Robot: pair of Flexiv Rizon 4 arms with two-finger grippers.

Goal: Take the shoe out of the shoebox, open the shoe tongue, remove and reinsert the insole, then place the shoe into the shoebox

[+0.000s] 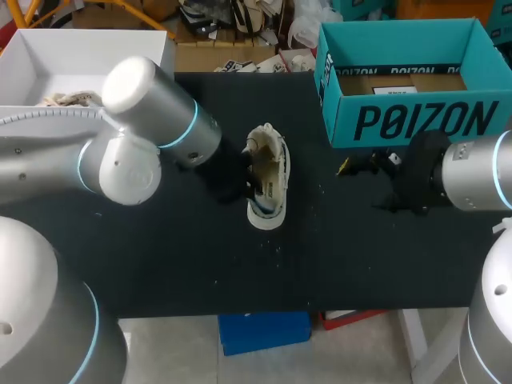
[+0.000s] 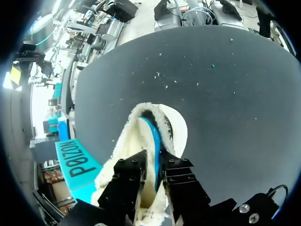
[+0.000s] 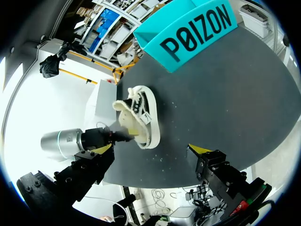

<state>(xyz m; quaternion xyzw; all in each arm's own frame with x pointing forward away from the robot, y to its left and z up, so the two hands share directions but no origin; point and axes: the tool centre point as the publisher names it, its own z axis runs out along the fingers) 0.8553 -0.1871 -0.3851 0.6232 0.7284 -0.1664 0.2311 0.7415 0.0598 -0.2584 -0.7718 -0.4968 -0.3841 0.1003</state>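
Note:
A white fleece-lined shoe [image 1: 270, 172] lies on the black table [image 1: 240, 264] near the middle, its heel toward the front edge. My left gripper [image 1: 240, 182] is at the shoe's left side, reaching into its mouth. In the left wrist view the left gripper [image 2: 155, 165] stands nearly closed, pinching the edge of the blue insole [image 2: 151, 134] inside the shoe [image 2: 171, 127]. My right gripper [image 1: 360, 166] hovers open and empty to the right of the shoe, in front of the teal shoebox [image 1: 416, 120]. From the right wrist, the right gripper [image 3: 153, 149] faces the shoe [image 3: 141, 110].
The teal shoebox [image 3: 193, 40] stands open at the back right, and it also shows beside the left gripper as the shoebox [image 2: 77, 160]. A white open box [image 1: 48, 60] sits at the back left behind my left arm.

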